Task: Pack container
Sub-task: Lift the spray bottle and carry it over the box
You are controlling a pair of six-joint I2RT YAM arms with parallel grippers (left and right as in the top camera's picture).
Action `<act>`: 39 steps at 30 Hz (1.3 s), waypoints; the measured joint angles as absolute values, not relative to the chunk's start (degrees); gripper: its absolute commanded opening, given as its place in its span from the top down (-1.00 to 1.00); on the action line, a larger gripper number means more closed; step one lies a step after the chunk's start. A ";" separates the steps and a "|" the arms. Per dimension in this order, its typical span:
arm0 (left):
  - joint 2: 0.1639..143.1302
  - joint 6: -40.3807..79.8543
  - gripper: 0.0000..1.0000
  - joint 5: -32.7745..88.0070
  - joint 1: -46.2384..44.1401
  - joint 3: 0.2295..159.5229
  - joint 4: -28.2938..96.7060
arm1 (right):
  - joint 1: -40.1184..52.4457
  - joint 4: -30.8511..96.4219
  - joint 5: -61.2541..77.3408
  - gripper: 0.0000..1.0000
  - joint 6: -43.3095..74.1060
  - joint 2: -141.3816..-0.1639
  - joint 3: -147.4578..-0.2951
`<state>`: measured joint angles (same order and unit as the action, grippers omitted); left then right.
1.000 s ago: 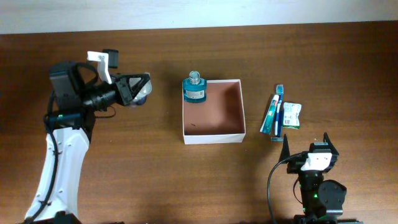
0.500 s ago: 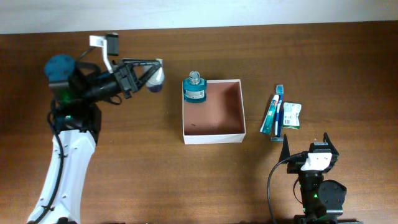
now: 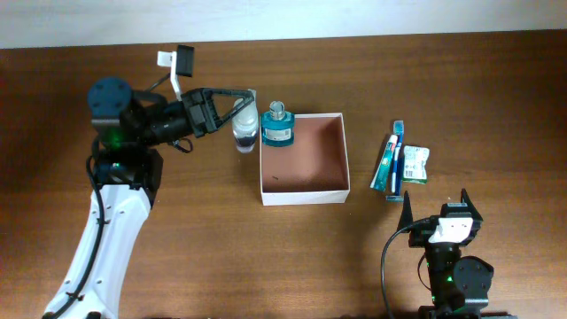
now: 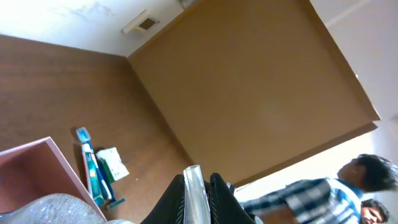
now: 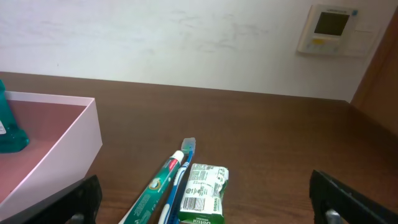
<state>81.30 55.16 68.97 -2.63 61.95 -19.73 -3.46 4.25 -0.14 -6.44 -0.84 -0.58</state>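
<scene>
The left fingers are clenched on a small clear bottle. They hold it just beside the left wall of the container, on the outside. The bottle hangs well clear of the bench. In the left wrist view the two fingers stand very near to each other, with only a thin bright part between them. The right fingers are spread wide and grasp nothing — they are held above the near side of the bench, well apart from all the things.

The container stands about in the middle of the bench, open side up, with white walls and a reddish-brown floor. A teal bottle stands upright in its far left corner, near the clear bottle, with the wall between the two.

To the right of the container, apart from it, lie a toothpaste tube, a toothbrush and a small green packet — side by side and close together, the packet the most to the right. The right wrist view shows these three from the near side, with a corner of the container at its left.
</scene>
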 measured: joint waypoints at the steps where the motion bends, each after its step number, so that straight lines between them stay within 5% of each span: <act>1: 81.30 55.37 0.74 68.64 -3.03 61.95 -19.57 | -3.46 4.25 -0.12 -0.97 -6.46 -0.84 -0.58; 39: 90.65 56.84 0.84 63.59 -12.82 61.93 -22.70 | -3.46 4.25 -0.12 -0.97 -6.44 -0.84 -0.58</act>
